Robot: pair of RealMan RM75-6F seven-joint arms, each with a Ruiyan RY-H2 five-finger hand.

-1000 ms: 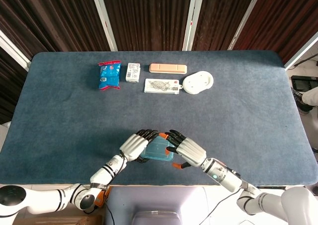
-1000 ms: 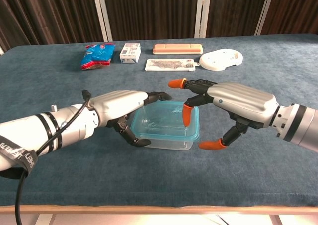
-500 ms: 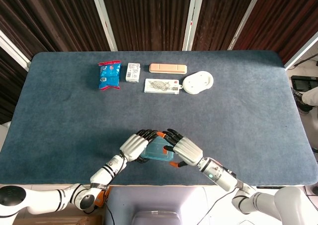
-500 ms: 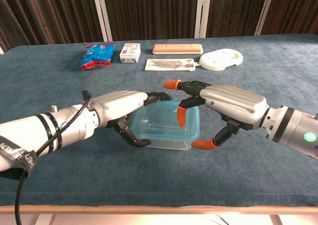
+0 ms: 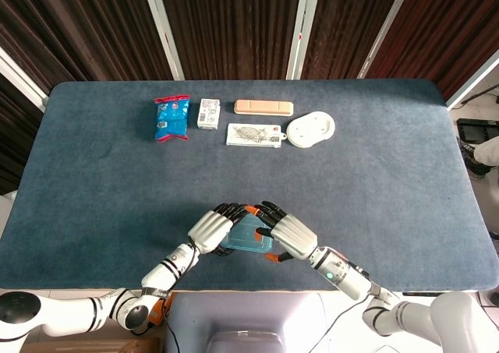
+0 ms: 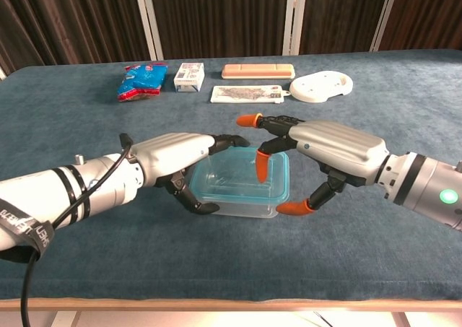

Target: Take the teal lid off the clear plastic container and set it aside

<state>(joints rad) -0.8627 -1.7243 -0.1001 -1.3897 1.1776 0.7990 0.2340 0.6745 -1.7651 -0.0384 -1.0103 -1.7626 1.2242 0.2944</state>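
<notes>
From overhead the left hand (image 5: pixel 212 227) and right hand (image 5: pixel 288 236) nearly hide the clear plastic container (image 5: pixel 248 237) near the table's (image 5: pixel 374 166) front edge, while the chest camera shows the teal lid (image 6: pixel 242 175) still on, left fingers gripping the container's side, right fingers spread around it.

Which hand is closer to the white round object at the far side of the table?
Right. The right hand lies below the white round object, slightly left; the left hand is farther left.
</notes>
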